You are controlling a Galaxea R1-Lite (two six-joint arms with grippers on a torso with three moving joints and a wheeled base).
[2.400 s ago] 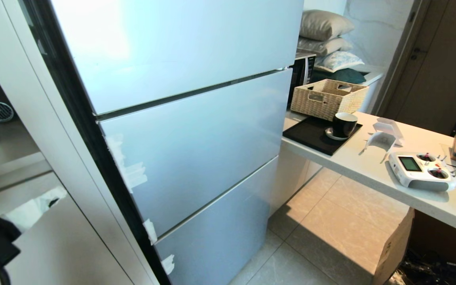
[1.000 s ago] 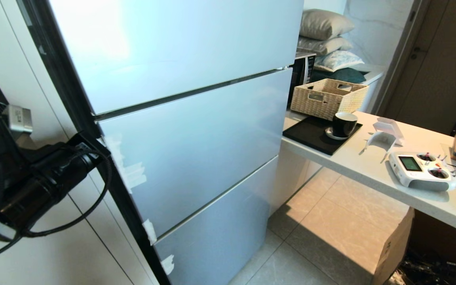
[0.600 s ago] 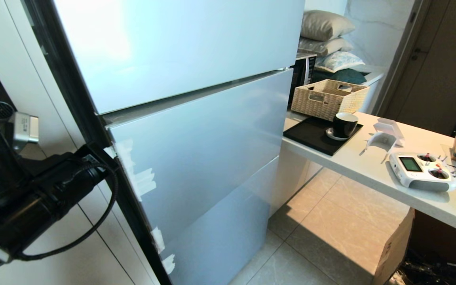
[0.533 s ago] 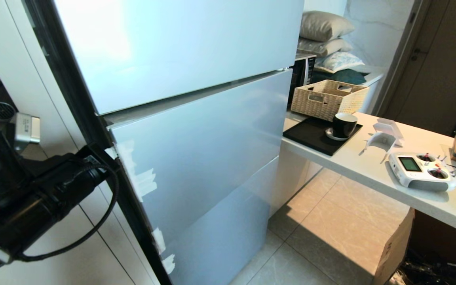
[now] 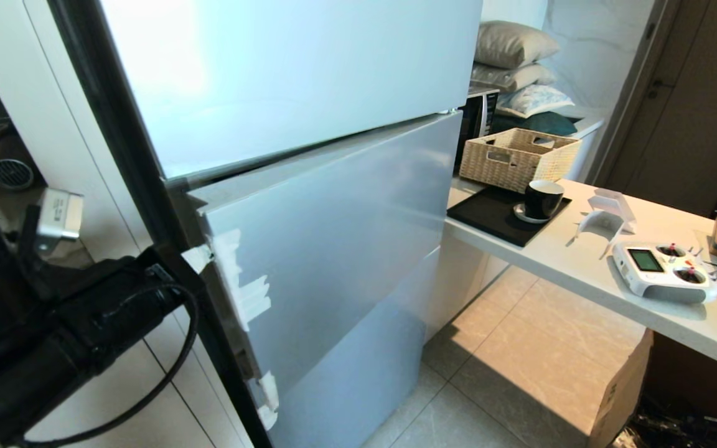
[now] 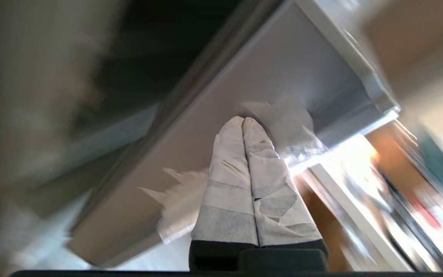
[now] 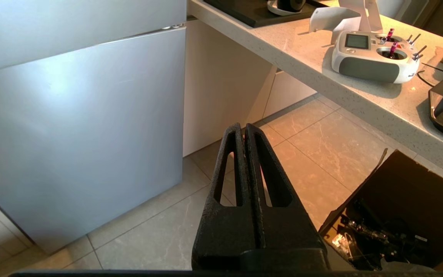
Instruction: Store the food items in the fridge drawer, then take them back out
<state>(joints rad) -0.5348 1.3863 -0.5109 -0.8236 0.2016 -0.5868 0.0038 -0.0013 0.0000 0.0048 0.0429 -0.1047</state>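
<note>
Kitchen corner: pale blue-grey fridge [image 5: 309, 205], middle door panel [image 5: 333, 249] ajar; worktop [image 5: 589, 274] at 3 o'clock. Left pincer [image 6: 243, 122], tape-wrapped fingers clenched, presses the panel's taped edge. Right pincer [image 7: 242, 132], clenched and empty, hangs above the floor [image 7: 302, 154]. Fridge drawer and food hidden.

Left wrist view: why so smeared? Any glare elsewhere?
Left wrist view: motion blur streaks everything except the left hand with its taped fingers pressed together. Head view: bright glare on the top fridge door. Right wrist view: sharp, with a soft sheen on the lower panel.
</note>
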